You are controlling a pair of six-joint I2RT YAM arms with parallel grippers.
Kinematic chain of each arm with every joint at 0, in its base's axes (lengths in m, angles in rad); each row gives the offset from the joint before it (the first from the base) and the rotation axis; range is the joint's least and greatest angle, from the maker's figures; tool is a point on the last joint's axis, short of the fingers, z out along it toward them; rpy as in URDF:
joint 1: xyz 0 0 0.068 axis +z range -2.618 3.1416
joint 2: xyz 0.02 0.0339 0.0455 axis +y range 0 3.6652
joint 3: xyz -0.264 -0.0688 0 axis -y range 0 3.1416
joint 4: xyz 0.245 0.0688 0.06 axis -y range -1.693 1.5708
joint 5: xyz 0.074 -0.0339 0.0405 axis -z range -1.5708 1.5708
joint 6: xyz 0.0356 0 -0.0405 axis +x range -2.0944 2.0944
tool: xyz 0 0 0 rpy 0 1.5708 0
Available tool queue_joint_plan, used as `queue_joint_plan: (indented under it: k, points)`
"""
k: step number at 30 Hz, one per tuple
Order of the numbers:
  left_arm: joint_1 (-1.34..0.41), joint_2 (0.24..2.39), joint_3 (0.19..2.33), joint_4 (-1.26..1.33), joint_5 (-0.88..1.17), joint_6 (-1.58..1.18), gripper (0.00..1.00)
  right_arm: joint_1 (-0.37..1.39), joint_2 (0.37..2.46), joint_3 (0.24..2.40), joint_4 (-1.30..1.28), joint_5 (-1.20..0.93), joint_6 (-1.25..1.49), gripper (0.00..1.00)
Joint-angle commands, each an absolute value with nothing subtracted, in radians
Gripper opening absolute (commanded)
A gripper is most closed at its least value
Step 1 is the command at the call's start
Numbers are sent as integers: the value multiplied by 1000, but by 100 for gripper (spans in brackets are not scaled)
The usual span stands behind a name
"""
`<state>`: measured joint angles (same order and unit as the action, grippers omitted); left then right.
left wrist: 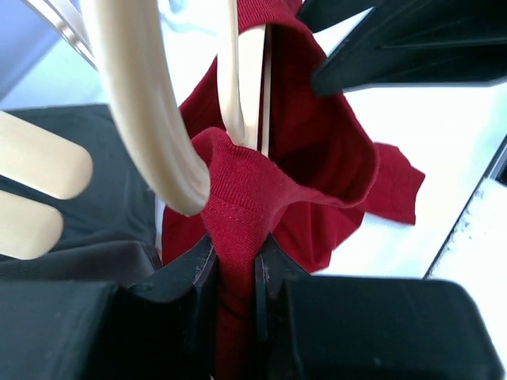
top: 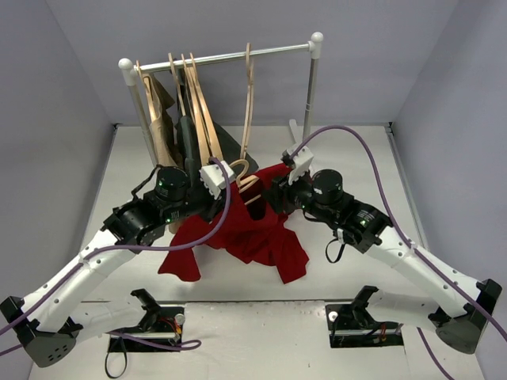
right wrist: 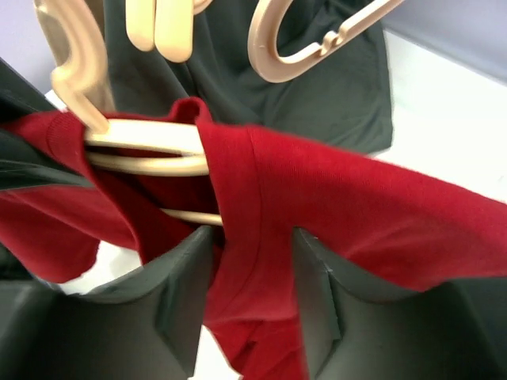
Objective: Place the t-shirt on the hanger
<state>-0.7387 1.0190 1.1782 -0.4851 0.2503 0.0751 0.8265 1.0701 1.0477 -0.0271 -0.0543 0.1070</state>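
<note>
The dark-red t-shirt hangs bunched between my two grippers above the table, its lower part trailing on the surface. A tan wooden hanger sits in its upper part, with the hook sticking up out of the cloth. My left gripper is shut on a fold of the t-shirt just below the hanger's hook. My right gripper is partly open around a thick fold of the t-shirt, beside the hanger's shoulder, which passes under the red cloth.
A clothes rack stands at the back with several wooden hangers. One carries a beige garment, another a dark green-grey garment, which also shows in the right wrist view. The rack's right post stands behind my right arm.
</note>
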Motion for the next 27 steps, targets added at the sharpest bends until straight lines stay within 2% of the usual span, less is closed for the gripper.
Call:
queue_joint_plan:
  k: [1, 9, 20, 27]
  points:
    - [-742, 949, 1173, -329, 274, 78, 0, 832, 997, 1053, 29, -29, 84, 53]
    - [-741, 879, 1106, -378, 296, 126, 0, 824, 905, 1098, -20, -90, -57, 72]
    - [-741, 871, 1175, -545, 414, 252, 0, 802, 949, 1111, -127, -354, -363, 81]
    - [-740, 859, 1180, -583, 465, 295, 0, 735, 980, 1108, -189, -431, -415, 82]
